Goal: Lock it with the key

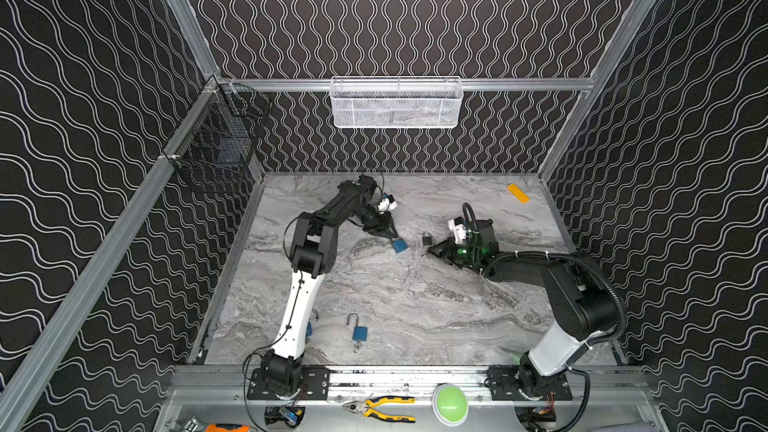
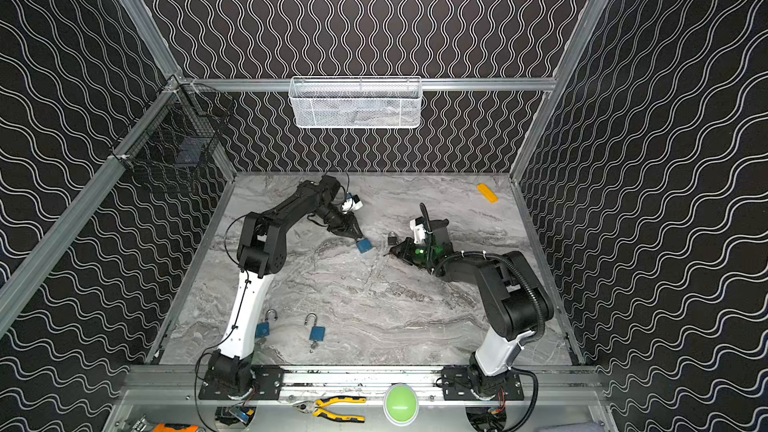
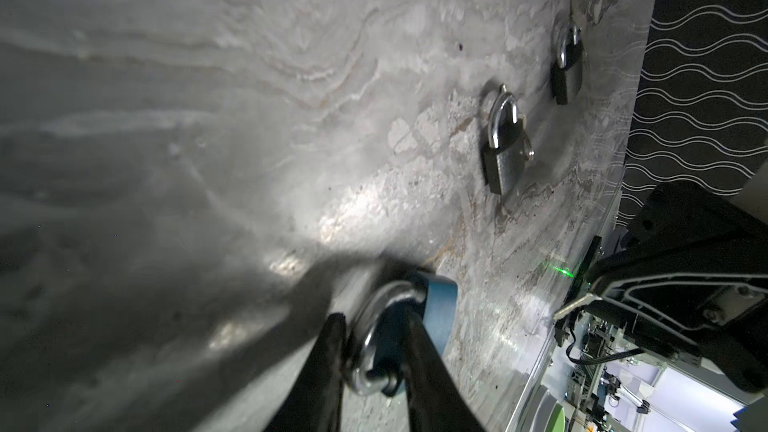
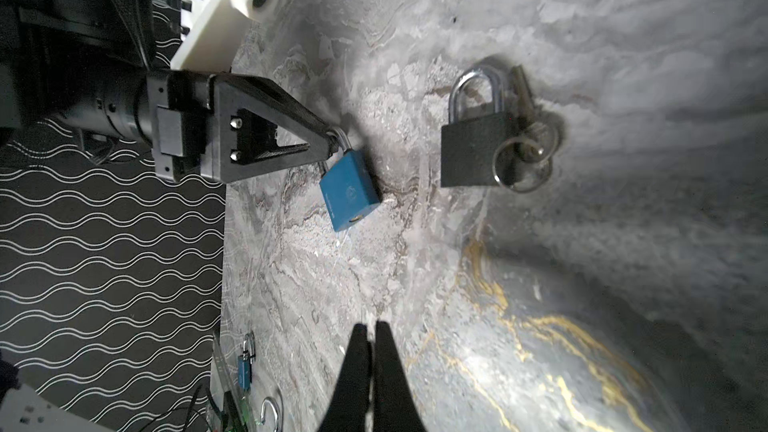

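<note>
Blue padlock (image 4: 349,193) shackle sits between left tool (image 4: 332,143) tips (grip unclear); right tool (image 4: 371,328) closed.

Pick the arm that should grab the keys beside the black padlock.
Right. The right gripper is shut, empty and close to the keys at the black padlock. The left gripper is occupied at the shackle of the blue padlock.
</note>
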Action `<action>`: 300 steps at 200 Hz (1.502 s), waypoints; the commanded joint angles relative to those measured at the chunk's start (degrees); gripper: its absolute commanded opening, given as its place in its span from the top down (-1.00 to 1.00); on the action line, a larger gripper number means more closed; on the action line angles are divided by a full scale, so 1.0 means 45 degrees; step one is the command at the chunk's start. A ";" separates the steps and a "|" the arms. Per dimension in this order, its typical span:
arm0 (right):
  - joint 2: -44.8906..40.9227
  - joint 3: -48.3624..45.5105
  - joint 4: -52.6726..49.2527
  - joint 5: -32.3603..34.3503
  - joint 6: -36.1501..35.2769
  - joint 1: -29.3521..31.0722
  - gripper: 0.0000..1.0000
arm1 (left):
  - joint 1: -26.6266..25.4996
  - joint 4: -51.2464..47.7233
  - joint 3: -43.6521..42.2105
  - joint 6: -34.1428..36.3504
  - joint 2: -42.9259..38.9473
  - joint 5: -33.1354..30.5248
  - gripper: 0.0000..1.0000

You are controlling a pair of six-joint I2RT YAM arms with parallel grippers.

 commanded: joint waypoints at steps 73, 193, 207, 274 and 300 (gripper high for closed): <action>0.2124 0.2336 0.0116 0.2105 0.0575 0.0589 1.00 | 0.0154 0.6162 -0.2365 -0.4471 -0.2068 -0.0458 0.03; 0.4200 0.5077 -0.1106 0.5545 0.0057 0.1918 1.00 | 0.0239 1.2515 -1.4330 -0.8246 -1.3187 -0.3319 -0.38; 0.4305 0.5176 -0.1058 0.5482 0.0030 0.1935 1.00 | 0.0239 1.2199 -1.4916 -0.8251 -1.4191 -0.3761 -0.39; 0.4074 0.4680 -0.0807 0.6055 0.0297 0.2160 0.85 | 0.0239 1.0996 -1.5580 -0.8870 -1.7281 -0.5706 -0.43; 0.3954 0.4418 -0.0612 0.6000 0.0528 0.2181 0.82 | 0.0239 1.0869 -1.6042 -0.9173 -1.8557 -0.6567 -0.55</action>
